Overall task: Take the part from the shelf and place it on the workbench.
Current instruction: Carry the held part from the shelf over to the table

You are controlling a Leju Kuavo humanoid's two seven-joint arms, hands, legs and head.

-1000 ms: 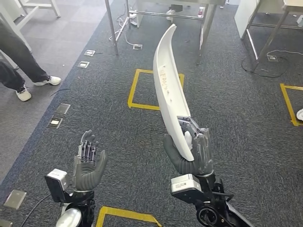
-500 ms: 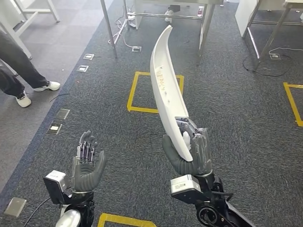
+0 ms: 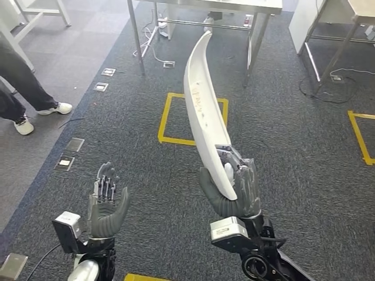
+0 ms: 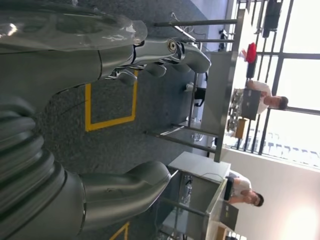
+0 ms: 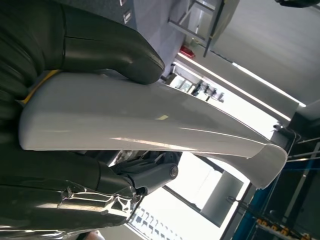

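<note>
Carry step rn imo: my right hand [image 3: 233, 188] is wrapped round the low end of the long curved white plastic part [image 3: 203, 105], held upright over grey carpet. Left hand [image 3: 106, 202] empty, fingers apart. Next: reach the metal-legged workbench [image 3: 208, 6] ahead w/o tipping it.

Grey robot hand [image 3: 107, 202] w/ dark fingers, ribbed cover, silver wrist cam box, black cable.

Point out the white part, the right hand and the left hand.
white part [image 3: 201, 111], head view, middle of its curved inner face.
right hand [image 3: 234, 187], head view, middle of the hand.
left hand [image 3: 106, 202], head view, palm.
</note>
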